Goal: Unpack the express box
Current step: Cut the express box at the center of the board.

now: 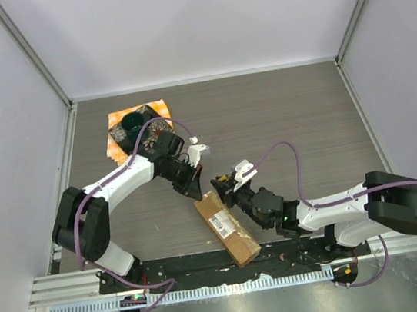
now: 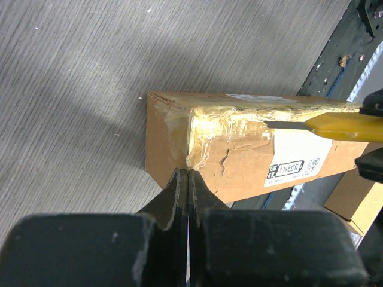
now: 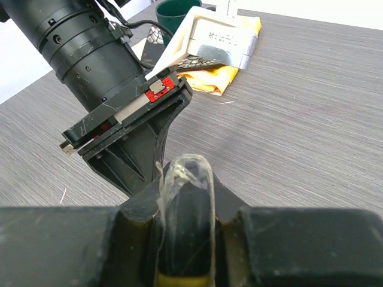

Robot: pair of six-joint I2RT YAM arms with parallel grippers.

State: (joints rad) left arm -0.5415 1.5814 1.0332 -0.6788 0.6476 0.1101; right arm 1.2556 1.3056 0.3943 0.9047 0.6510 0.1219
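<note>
The express box [image 1: 228, 229], a brown oblong parcel with a white label [image 2: 293, 161] and shiny tape, lies slantwise near the table's front edge. In the left wrist view, it [image 2: 179, 137] shows one taped end with torn cardboard. My left gripper [image 2: 188, 174] is shut with nothing between its jaws, and its tips touch the box's taped end; it also shows from above [image 1: 194, 189]. My right gripper [image 3: 185, 191] is shut on a yellow box cutter [image 2: 347, 125] whose dark blade lies along the taped top seam. In the top view the right gripper [image 1: 226, 190] hovers over the box's far end.
A dark dish [image 1: 134, 122] on orange cloth [image 1: 123, 142] sits at the back left, behind the left arm. A second cardboard piece [image 2: 354, 200] lies past the table edge. The black rail [image 1: 193, 267] runs along the near edge under the box's end.
</note>
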